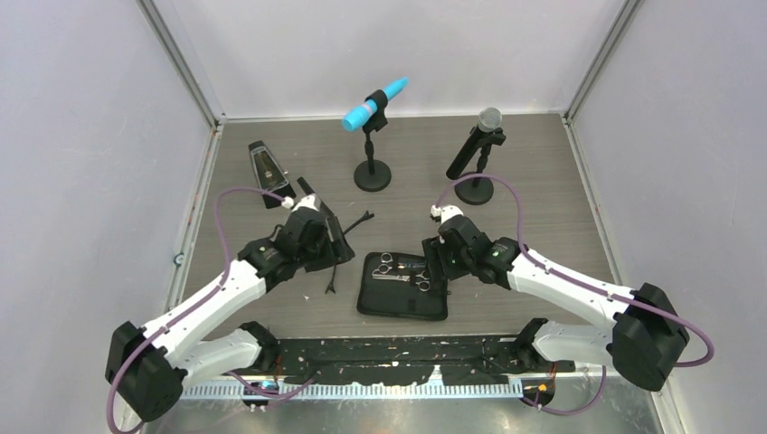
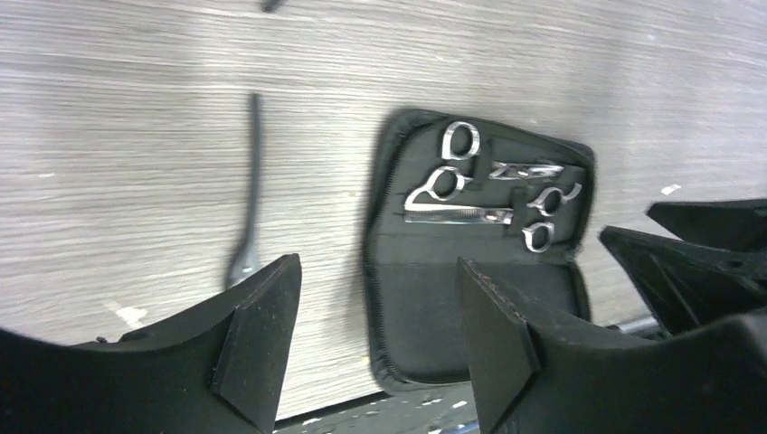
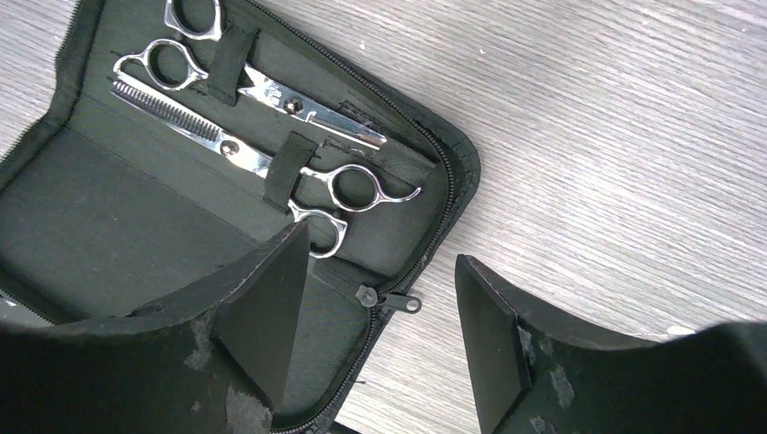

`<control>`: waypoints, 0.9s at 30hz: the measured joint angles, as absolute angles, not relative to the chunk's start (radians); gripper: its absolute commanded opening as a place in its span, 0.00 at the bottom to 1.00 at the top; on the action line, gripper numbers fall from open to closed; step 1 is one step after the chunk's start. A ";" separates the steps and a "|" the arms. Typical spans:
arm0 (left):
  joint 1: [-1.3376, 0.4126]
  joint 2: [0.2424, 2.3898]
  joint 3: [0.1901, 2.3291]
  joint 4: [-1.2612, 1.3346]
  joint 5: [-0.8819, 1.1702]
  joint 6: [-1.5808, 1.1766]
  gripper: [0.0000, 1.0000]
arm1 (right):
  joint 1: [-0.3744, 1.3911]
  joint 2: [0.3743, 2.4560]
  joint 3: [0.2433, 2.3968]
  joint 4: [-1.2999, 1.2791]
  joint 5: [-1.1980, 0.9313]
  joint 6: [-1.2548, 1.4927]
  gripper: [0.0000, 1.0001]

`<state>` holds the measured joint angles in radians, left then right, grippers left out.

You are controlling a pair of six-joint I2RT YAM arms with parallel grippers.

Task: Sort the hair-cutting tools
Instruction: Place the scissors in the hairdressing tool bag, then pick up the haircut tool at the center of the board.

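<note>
1. The plain scissors (image 3: 291,106) and the toothed scissors (image 3: 223,145) lie side by side in the open case (image 3: 108,208). Each is tucked under a black strap (image 3: 288,163), and their ring handles point opposite ways.
2. The case lies flat on the table (image 1: 543,208), between the two arms and near their bases. The scissors fill its far half, and the near half is bare lining.
3. One hair clip (image 2: 250,181) lies on the table just left of the case, apart from it, with its forked end toward the arms.
4. A second hair clip (image 1: 360,221) lies farther back, beyond the case's far left corner and well apart from the first.
5. A long black strip that looks like the comb (image 1: 345,250) shows at the right side of the left arm's wrist in the top view. The arm hides part of it, so I cannot tell how it lies.
6. The left gripper (image 2: 375,271) is spread wide with nothing between its fingers. It hangs over the table between the first clip and the case's left edge.
7. The right gripper (image 3: 382,249) is also spread wide and holds nothing. It hangs over the case's right end, with one finger above the lining by a ring handle and the other above bare table past the zip.
8. At the back of the table stand a metronome (image 1: 267,167) on the left, a blue microphone (image 1: 374,104) in the middle and a black microphone (image 1: 475,149) on the right. Both microphones are on stands.
</note>
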<state>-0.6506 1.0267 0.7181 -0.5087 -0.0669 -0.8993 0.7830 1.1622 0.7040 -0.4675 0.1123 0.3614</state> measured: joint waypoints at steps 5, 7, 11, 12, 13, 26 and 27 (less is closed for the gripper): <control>-0.637 1.010 0.741 -0.675 -0.162 -0.812 0.59 | 0.780 1.153 0.672 -0.453 0.115 0.363 0.68; -0.635 1.050 0.739 -0.715 -0.175 -0.788 0.56 | 0.777 1.150 0.662 -0.447 0.115 0.364 0.68; -0.630 1.188 0.743 -0.741 -0.173 -0.742 0.53 | 0.777 1.150 0.653 -0.435 0.114 0.366 0.68; -0.628 1.231 0.751 -0.744 -0.171 -0.728 0.52 | 0.777 1.150 0.650 -0.432 0.114 0.366 0.68; -0.626 1.271 0.760 -0.742 -0.169 -0.720 0.50 | 0.777 1.149 0.648 -0.430 0.114 0.366 0.68; -0.587 1.573 0.884 -0.667 -0.101 -0.646 0.05 | 0.777 1.079 0.603 -0.422 0.114 0.371 0.68; -0.587 1.575 0.886 -0.666 -0.099 -0.646 0.03 | 0.777 1.076 0.601 -0.420 0.114 0.371 0.68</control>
<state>-0.5865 1.5749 0.8856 -0.6659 -0.0990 -0.6460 0.7769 1.0763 0.6014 -0.4198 0.1139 0.3710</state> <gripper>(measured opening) 0.131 0.680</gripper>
